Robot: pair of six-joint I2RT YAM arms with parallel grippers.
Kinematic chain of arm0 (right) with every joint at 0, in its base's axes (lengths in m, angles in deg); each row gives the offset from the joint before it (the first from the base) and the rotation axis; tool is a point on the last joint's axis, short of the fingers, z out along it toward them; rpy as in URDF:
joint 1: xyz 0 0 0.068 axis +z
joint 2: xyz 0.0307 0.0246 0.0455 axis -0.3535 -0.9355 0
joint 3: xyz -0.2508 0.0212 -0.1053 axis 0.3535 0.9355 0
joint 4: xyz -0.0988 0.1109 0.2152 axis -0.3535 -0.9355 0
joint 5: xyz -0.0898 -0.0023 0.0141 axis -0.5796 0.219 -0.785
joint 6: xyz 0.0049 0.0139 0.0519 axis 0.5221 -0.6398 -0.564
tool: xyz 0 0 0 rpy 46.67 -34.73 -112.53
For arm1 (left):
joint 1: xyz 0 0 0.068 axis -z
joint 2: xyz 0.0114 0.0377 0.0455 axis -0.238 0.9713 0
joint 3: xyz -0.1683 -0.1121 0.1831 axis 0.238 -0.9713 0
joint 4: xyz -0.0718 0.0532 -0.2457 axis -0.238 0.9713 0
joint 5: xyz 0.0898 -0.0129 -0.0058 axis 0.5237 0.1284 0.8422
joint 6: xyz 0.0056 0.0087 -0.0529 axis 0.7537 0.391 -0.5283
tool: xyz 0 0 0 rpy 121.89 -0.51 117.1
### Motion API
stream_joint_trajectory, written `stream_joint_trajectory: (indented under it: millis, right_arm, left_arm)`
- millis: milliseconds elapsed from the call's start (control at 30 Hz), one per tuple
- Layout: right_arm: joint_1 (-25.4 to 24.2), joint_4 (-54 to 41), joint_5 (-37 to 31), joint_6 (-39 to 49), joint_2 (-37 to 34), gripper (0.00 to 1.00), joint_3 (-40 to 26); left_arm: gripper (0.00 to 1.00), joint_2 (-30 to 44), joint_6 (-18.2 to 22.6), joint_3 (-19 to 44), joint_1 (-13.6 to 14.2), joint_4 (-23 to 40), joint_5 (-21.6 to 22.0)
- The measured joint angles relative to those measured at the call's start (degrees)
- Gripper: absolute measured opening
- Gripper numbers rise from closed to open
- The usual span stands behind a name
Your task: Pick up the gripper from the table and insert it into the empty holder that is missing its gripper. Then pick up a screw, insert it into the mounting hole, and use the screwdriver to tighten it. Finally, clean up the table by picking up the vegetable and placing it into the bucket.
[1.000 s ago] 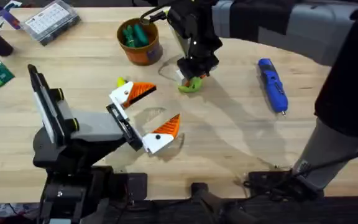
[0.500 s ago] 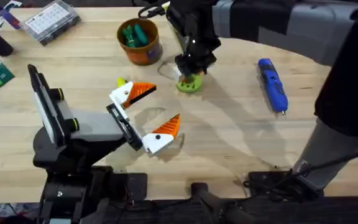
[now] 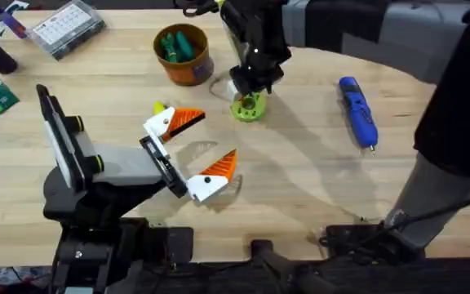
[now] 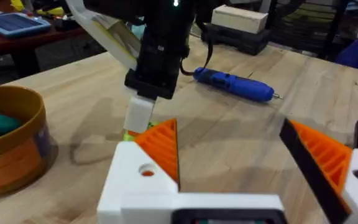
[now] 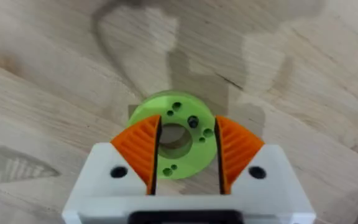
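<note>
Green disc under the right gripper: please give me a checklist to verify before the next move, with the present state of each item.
1. The right gripper is centred over the green disc: not ok, in the right wrist view the disc sits left of the middle between the two orange pads.
2. Fingers open: ok, there is a gap with part of the disc in it.
3. Pads touching the disc: cannot tell.
4. Disc lying flat on the table: ok.
5. The left gripper is out of the way: ok, it is apart from the disc.
6. The bucket has room: cannot tell; green items already lie inside.
</note>
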Motion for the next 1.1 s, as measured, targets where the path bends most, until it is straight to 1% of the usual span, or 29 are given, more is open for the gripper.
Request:
stream_joint_trajectory:
  millis: [767, 800, 867, 900, 1000, 1033, 1100]
  right_arm:
    - [-0.3, 0.9, 0.2, 0.0, -1.1, 0.5, -0.2]
    - [-0.3, 0.9, 0.1, 0.1, -1.1, 0.448, -0.2]
    - [-0.4, 0.8, -0.1, 0.2, -1.1, 0.22, -0.2]
    - [-0.5, 0.9, 0.1, 0.0, -1.1, 0.171, -0.2]
    - [-0.5, 1.0, 0.2, 0.0, -1.3, 0.092, -0.2]
    - [-0.5, 1.1, 0.0, 0.0, -1.3, 0.016, -0.4]
    - [-0.5, 1.1, 0.1, 0.0, -1.3, 0.013, -0.5]
  left_arm:
    - [0.987, 0.0, 0.0, 0.0, 0.0, 0.0, 0.0]
    - [0.987, 0.0, 0.0, 0.0, 0.0, 0.0, 0.0]
    - [0.987, 0.0, 0.0, 0.0, 0.0, 0.0, 0.0]
    - [0.987, 0.0, 0.0, 0.0, 0.0, 0.0, 0.0]
    - [0.987, 0.0, 0.0, 0.0, 0.0, 0.0, 0.0]
    - [0.987, 0.0, 0.0, 0.0, 0.0, 0.0, 0.0]
    - [0.987, 0.0, 0.0, 0.0, 0.0, 0.0, 0.0]
